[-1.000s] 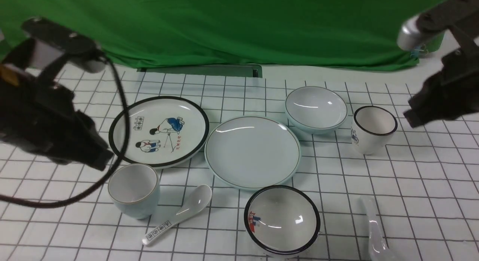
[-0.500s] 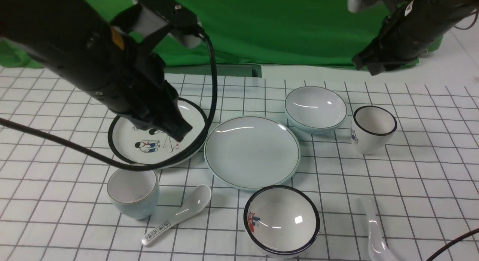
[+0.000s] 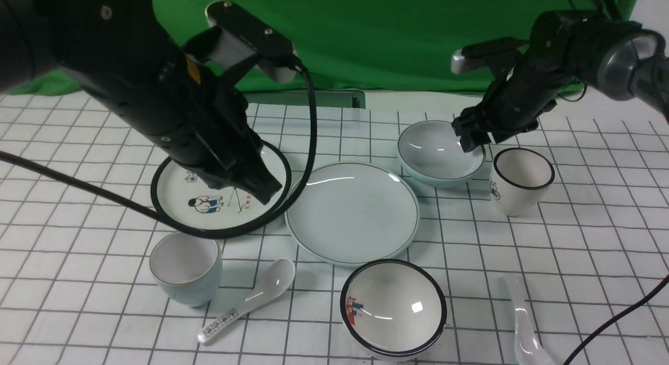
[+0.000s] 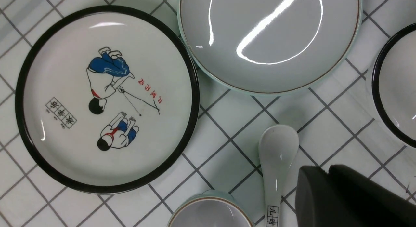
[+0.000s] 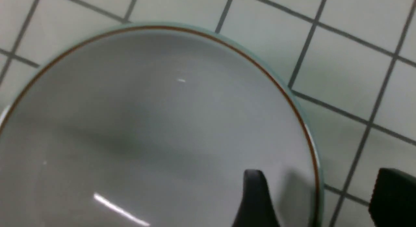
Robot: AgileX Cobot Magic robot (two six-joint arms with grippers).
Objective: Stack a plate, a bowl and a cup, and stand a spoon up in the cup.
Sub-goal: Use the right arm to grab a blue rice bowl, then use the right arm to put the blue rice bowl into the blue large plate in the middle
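Observation:
The plain pale plate (image 3: 352, 213) lies mid-table. Behind it to the right sits the plain bowl (image 3: 436, 153). My right gripper (image 3: 470, 138) is open at the bowl's right rim; in the right wrist view one finger (image 5: 255, 191) is inside the bowl (image 5: 146, 123) and the other outside, with nothing clamped. The pale blue cup (image 3: 185, 268) stands front left, and the plain white spoon (image 3: 522, 323) lies front right. My left gripper (image 3: 266, 190) is shut and empty above the cartoon plate's right edge; its tip (image 4: 317, 170) shows beside the printed spoon.
Look-alikes stand around: a black-rimmed cartoon plate (image 3: 172, 197), a black-rimmed bowl (image 3: 393, 307) in front, a white cup with black rim (image 3: 522, 179) right of the plain bowl, and a printed-handle spoon (image 3: 245, 299) beside the blue cup. A green backdrop closes the far side.
The left arm swung in from the left over the cartoon plate. The right arm came down from the upper right to the bowl's rim, and its jaws opened.

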